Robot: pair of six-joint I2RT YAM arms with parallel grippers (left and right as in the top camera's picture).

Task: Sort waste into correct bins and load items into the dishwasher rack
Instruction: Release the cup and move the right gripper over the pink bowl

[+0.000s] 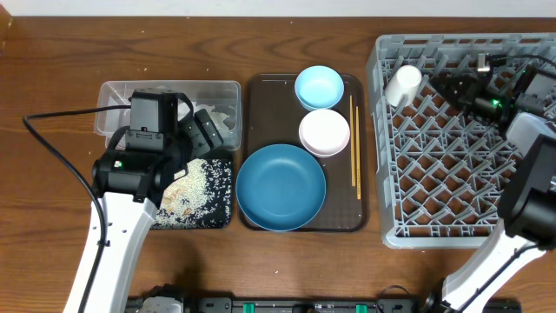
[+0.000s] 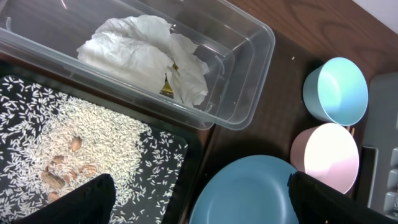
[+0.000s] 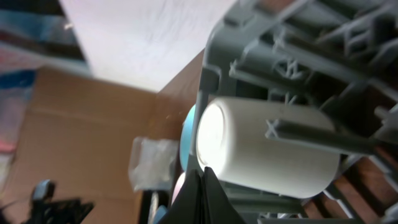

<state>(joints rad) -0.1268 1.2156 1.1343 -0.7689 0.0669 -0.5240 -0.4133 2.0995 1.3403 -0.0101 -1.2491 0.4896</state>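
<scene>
At the far-left corner of the dishwasher rack (image 1: 460, 148), the white cup (image 1: 403, 85) leans upside down among the pegs, open end facing down. The right gripper (image 3: 205, 186) sits just beside it inside the rack, jaws pressed together with nothing between them; its tip is at the cup's lower edge, and contact can't be told. The rack takes up the right side of the table (image 1: 52, 69). Left of the rack is a brown serving tray (image 1: 256, 96) holding the light-blue bowl (image 1: 319, 87) at the far end, the white pink-rimmed bowl (image 1: 324, 132) just near of it and touching it, and the large deep-blue bowl (image 1: 281, 187) at the near end. A pair of chopsticks (image 1: 354, 148) lies along the tray's right edge. Further left, the clear tub (image 1: 221, 91) holds crumpled tissue (image 2: 143, 56) with the yellow-green wrapper (image 2: 168, 87) partly under it. Just near of the tub, the black tray (image 2: 186, 155) holds scattered rice (image 2: 93, 143) with a few brownish bits in it. The left gripper (image 2: 200, 186) hangs over the black tray's right side, jaws wide apart, holding nothing.
</scene>
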